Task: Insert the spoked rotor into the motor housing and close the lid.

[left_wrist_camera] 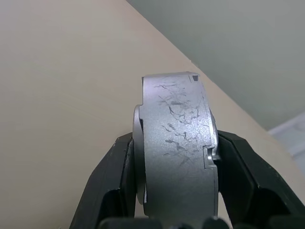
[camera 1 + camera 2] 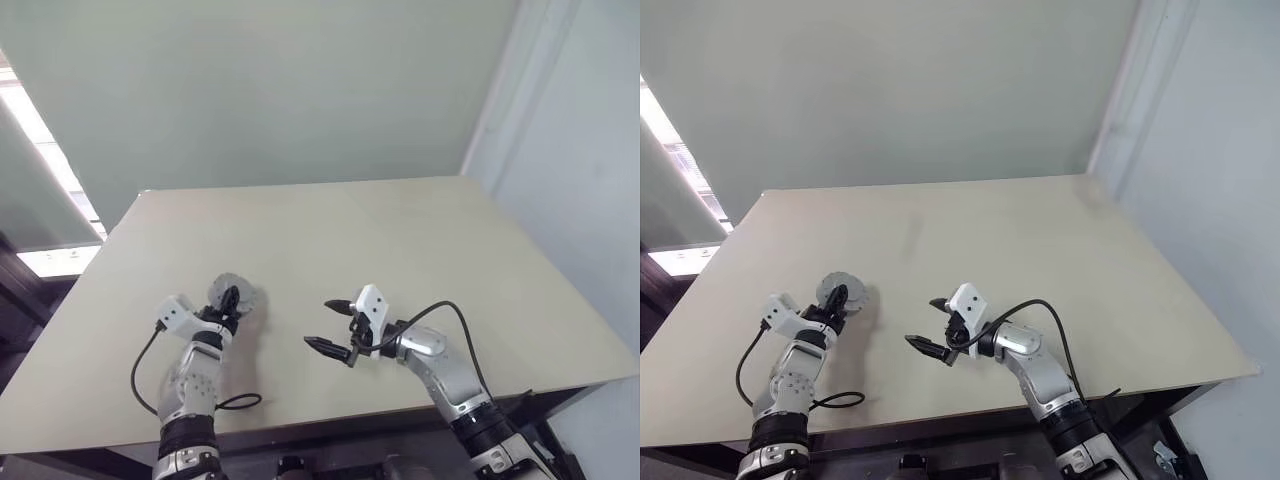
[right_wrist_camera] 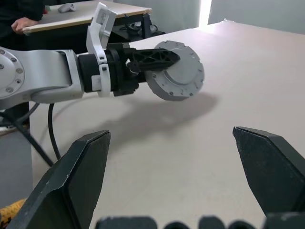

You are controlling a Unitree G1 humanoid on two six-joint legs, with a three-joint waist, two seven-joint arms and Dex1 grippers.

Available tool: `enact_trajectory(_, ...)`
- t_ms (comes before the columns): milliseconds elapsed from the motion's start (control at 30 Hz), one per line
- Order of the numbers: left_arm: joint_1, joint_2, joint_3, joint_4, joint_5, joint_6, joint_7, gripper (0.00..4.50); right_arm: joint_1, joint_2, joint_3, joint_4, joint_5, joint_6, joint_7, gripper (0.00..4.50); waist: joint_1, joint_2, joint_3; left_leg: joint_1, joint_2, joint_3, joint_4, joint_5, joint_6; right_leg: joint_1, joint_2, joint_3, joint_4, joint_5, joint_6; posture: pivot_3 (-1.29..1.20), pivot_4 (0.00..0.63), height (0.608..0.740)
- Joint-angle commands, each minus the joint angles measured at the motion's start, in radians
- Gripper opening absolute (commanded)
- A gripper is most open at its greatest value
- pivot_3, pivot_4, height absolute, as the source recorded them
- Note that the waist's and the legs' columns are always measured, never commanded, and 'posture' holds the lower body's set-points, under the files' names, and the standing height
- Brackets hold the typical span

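Fingers of the left gripper (image 2: 231,299) pinch a grey round motor (image 3: 177,70) by its flat faces, lifted above the table (image 2: 400,240), apparently closed already. Beside it, the right gripper (image 2: 336,325) gapes wide, empty.

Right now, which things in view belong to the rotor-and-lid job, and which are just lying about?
Job:
- grey notched round assembly, lid side showing, clamped in the left gripper above the table
- right gripper, jaws wide, holding nothing

Lying about:
- table, which carries no loose parts
- a second table in the background with a person's hand on it
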Motion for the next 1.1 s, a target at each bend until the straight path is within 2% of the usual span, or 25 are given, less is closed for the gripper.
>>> enact_trajectory(33,-0.051,0.025,0.022,0.003,0.021,-0.076,-0.016,2.0,-0.007,0.002,-0.009,-0.016,-0.005,-0.025,-0.005,4.5,0.0,0.0,0.0,0.0,0.0,0.0,0.0,0.0,0.0,0.0,0.0,0.0,0.0,0.0,0.0,0.0,0.0,0.74)
enact_trajectory(367,-0.072,0.043,0.024,0.083,0.068,-0.1,-0.006,2.0,-0.006,0.001,-0.014,-0.016,-0.013,-0.022,-0.007,4.5,0.001,-0.001,0.0,0.001,0.0,-0.001,0.001,0.0,0.0,0.003,0.0,-0.001,0.0,0.001,0.0,0.0,0.0,0.74)
enact_trajectory(433,-0.073,0.046,0.021,0.091,0.078,-0.097,-0.004,2.75,-0.006,0.0,-0.014,-0.016,-0.015,-0.021,-0.007,4.5,0.001,-0.001,0.0,0.002,0.0,-0.001,0.001,0.0,0.0,0.003,0.0,-0.001,0.0,0.001,0.0,0.0,0.0,0.74)
enact_trajectory(467,-0.073,0.048,0.019,0.094,0.081,-0.096,-0.005,2.95,-0.006,0.0,-0.014,-0.016,-0.016,-0.021,-0.008,4.5,0.001,-0.001,0.0,0.002,0.0,-0.001,0.001,0.0,0.0,0.003,0.0,-0.001,0.0,0.001,0.0,0.0,0.0,0.74)
enact_trajectory(600,-0.07,0.053,0.015,0.097,0.092,-0.081,0.0,4.29,-0.007,-0.001,-0.012,-0.009,-0.021,-0.024,-0.008,4.5,0.001,-0.001,0.0,0.003,0.0,-0.001,0.002,0.0,0.0,0.004,0.0,-0.001,0.0,0.001,0.0,0.0,0.0,0.74)
enact_trajectory(633,-0.068,0.055,0.013,0.097,0.095,-0.08,0.0,4.49,-0.007,-0.001,-0.012,-0.007,-0.022,-0.025,-0.008,4.5,0.001,-0.001,0.0,0.003,0.0,-0.001,0.002,0.0,0.0,0.004,0.0,-0.001,0.0,0.001,0.0,0.0,0.0,0.74)
enact_trajectory(767,-0.051,0.079,0.002,0.101,0.167,-0.106,0.067,4.49,-0.008,0.0,-0.011,-0.004,-0.024,-0.024,-0.01,4.5,0.001,-0.001,0.0,0.003,0.0,-0.002,0.002,0.0,0.0,0.005,0.0,-0.002,0.0,0.001,0.0,0.0,0.0,0.74)
enact_trajectory(1000,-0.005,0.157,-0.078,0.116,0.408,-0.201,0.236,4.49,-0.012,0.001,-0.013,0.011,-0.029,-0.026,-0.013,4.5,0.001,-0.001,-0.001,0.005,0.0,-0.002,0.002,0.0,0.0,0.006,0.0,-0.001,0.0,0.001,0.0,0.0,0.0,0.74)
enact_trajectory(1100,0.0,0.158,-0.083,0.108,0.42,-0.213,0.236,4.49,-0.014,0.004,-0.013,0.016,-0.032,-0.027,-0.015,4.5,0.005,-0.001,0.0,0.007,0.0,-0.002,0.002,0.0,0.0,0.008,-0.001,-0.002,0.0,0.001,0.0,0.0,0.0,0.74)
